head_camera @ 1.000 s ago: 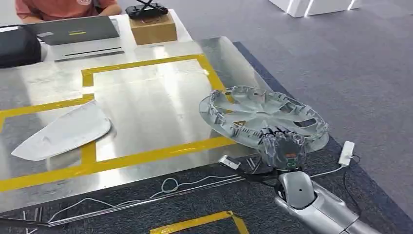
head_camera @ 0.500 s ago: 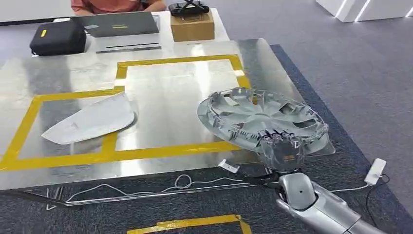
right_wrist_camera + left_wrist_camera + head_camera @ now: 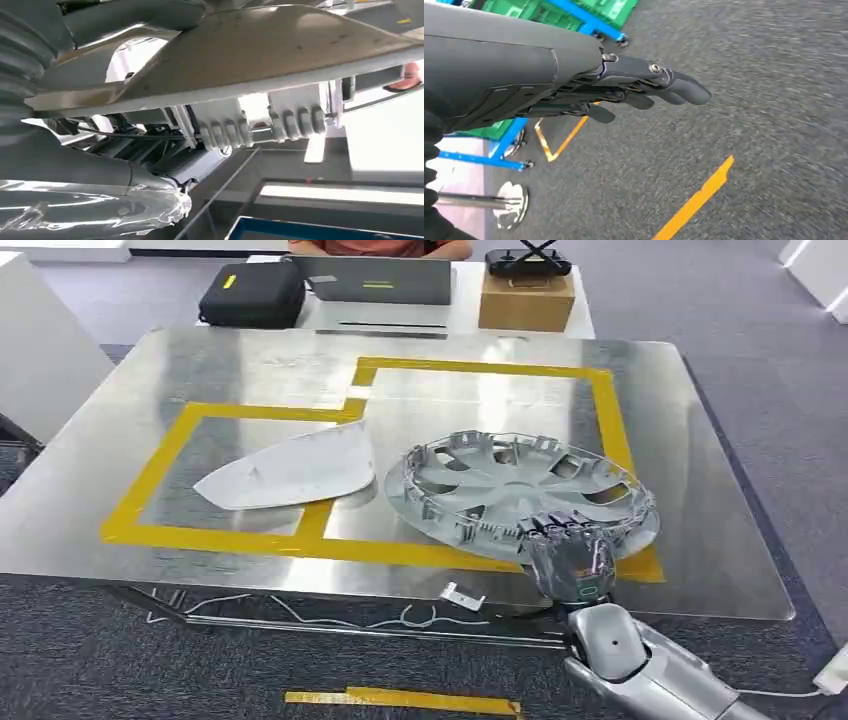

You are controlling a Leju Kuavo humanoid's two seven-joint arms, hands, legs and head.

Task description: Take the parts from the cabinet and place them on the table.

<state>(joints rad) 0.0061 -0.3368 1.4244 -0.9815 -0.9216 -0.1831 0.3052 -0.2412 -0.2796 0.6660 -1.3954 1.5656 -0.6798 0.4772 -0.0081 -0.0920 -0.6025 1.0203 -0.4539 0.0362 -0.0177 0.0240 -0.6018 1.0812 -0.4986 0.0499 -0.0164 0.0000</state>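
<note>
1. Head view first: my right robot hand [image 3: 570, 555] has the silver wheel cover [image 3: 515, 490] by its near rim, fingers curled over the edge and thumb side underneath as far as I can tell. So that hand is closed on the part, not just touching it.

2. The relation that matters: the wheel cover runs away from the hand, forward and a bit left, out over the steel surface [image 3: 700, 560]. It's round, so there's no real long axis. It's tilted a little, and I can't tell if the far edge is touching the surface or hanging just above it.

3. It sits mostly inside the yellow tape outline [image 3: 480, 368], with the near rim over the front tape line. I reckon the next move is lowering and letting go, straight down.

4. Just beside it on the left lies a pale flat panel [image 3: 290, 472], already down. The two look close but apart.

5. Look of the thing: grey plastic, spokes with cutouts, clip tabs standing up round the rim, so it's inside-face up. Right wrist view shows those ribbed clips [image 3: 295, 122] up close.

6. Left wrist view: my left robot hand [image 3: 624, 90] hangs over the carpet, fingers stretched out, holding nothing. The right is obviously the nearer one.
</note>
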